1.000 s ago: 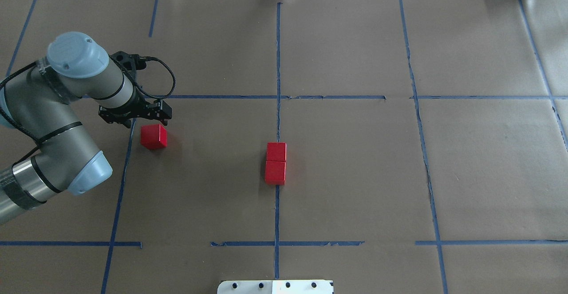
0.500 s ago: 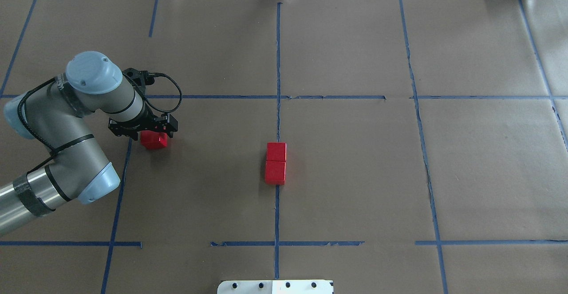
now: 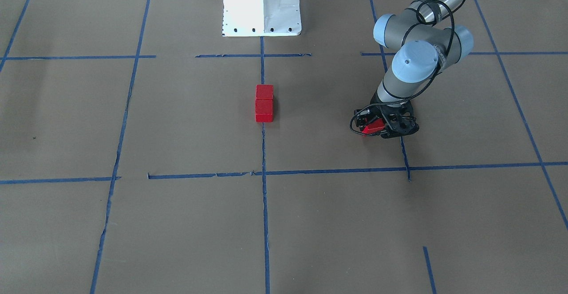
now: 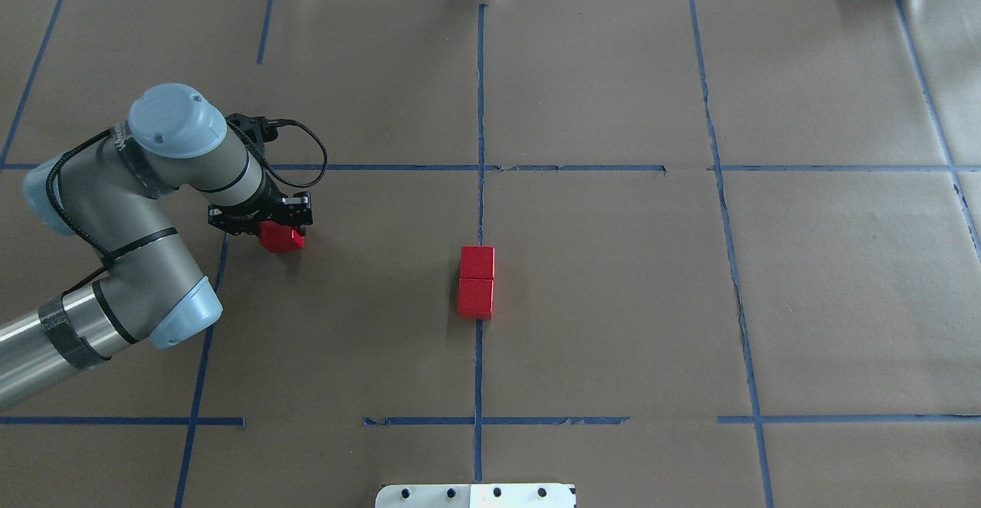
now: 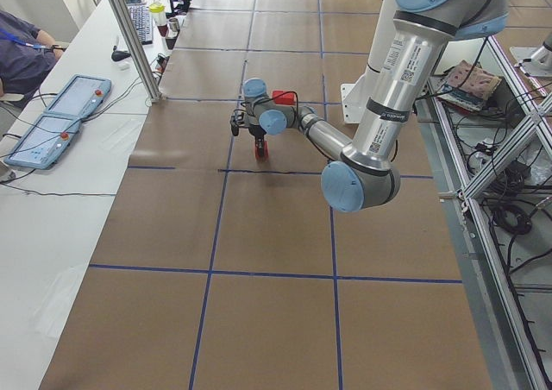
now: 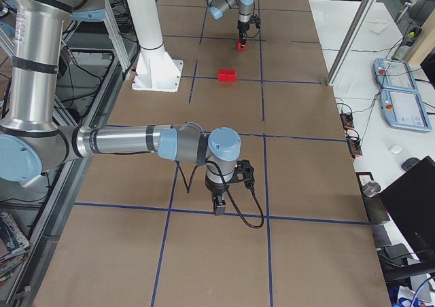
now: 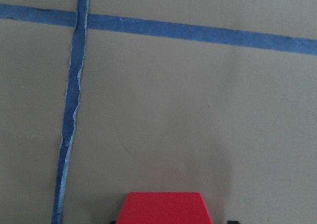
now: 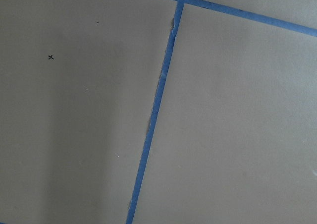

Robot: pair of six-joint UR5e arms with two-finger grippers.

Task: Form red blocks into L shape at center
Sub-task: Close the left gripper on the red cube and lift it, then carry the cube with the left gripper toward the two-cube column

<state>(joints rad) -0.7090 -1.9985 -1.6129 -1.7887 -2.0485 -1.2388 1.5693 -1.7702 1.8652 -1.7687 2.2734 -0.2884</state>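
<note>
Two red blocks stand touching in a short column at the table's centre, one behind the other; they also show in the front view. The third red block is at the left, between the fingers of my left gripper, which is closing on it. It shows in the front view and at the bottom edge of the left wrist view. My right gripper shows only in the exterior right view, low over bare paper far from the blocks; I cannot tell whether it is open or shut.
Brown paper with blue tape lines covers the table. The robot's white base plate lies at the near edge. An operator and teach pendants are at a side table.
My left gripper moved forward and right over the lone red block, is closing on it, and the block has shifted slightly right with it. The centre pair has not moved.
</note>
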